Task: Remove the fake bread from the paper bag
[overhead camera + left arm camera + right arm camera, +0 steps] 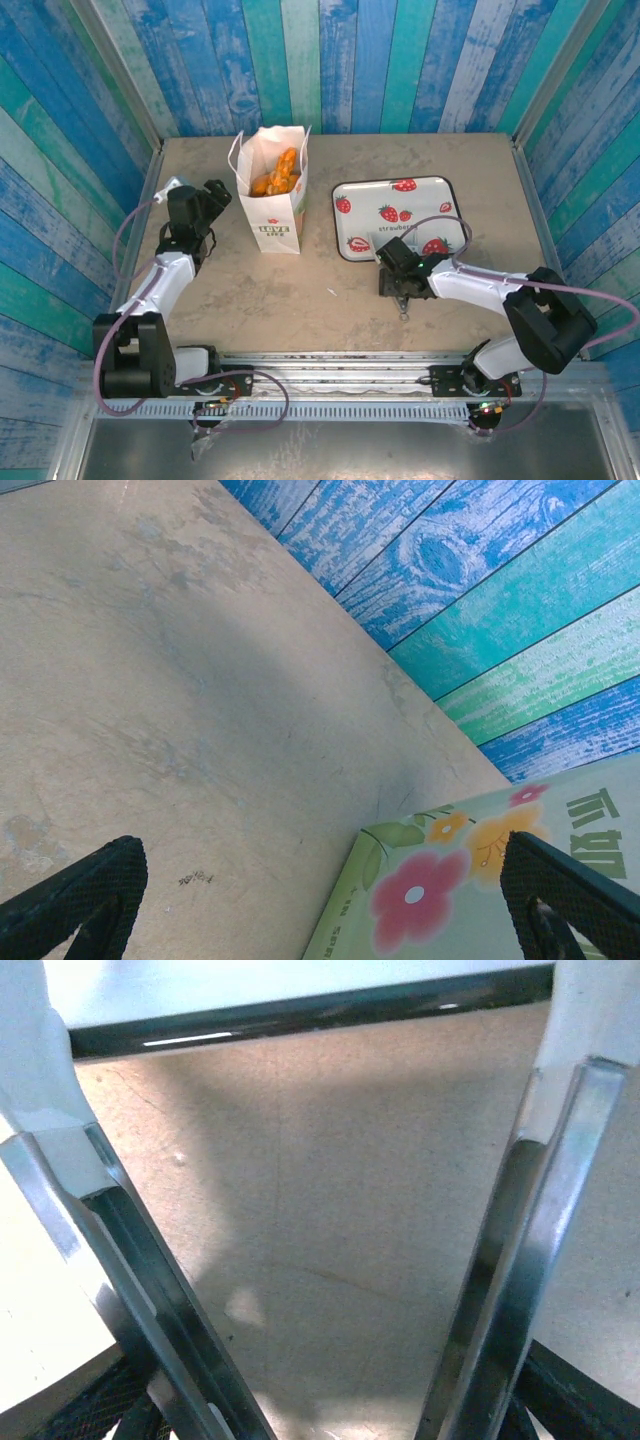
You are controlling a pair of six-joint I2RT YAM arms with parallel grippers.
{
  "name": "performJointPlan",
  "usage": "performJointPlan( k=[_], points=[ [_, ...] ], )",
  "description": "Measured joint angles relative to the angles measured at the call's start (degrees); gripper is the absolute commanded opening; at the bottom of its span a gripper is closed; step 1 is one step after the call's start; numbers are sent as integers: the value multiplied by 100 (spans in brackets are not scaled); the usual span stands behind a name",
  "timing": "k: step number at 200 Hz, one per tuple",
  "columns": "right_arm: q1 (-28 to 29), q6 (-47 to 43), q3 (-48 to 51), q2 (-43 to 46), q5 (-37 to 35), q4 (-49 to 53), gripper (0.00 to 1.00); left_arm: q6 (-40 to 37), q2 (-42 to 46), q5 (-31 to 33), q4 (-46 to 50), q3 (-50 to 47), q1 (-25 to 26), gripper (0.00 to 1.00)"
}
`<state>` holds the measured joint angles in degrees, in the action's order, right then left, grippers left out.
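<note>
Paper bag [272, 210] upright, mouth open; fake bread [277, 175] inside, 0 pieces out. Left gripper [212, 195] spread wide just beside bag, probably to steady its wall. Right gripper [305, 1100] spread, metal tongs between its fingers, low at tray [350, 195] front edge.

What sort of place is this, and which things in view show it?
Probably a staged robot test cell: painted plank walls box in a table, the left arm and right arm are mounted at its near edge, and a paper bag of fake bread stands as a prop.
</note>
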<state>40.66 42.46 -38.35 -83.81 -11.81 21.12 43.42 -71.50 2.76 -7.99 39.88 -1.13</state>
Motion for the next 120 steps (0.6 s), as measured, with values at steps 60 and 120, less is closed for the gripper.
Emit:
performJointPlan(
  k=[60, 120],
  points=[
    [68, 153, 55, -90, -249, -387, 86, 0, 122, 39, 17, 0, 0, 96],
    [74, 125, 57, -199, -448, -520, 74, 0, 234, 155, 39, -4, 0, 96]
  ],
)
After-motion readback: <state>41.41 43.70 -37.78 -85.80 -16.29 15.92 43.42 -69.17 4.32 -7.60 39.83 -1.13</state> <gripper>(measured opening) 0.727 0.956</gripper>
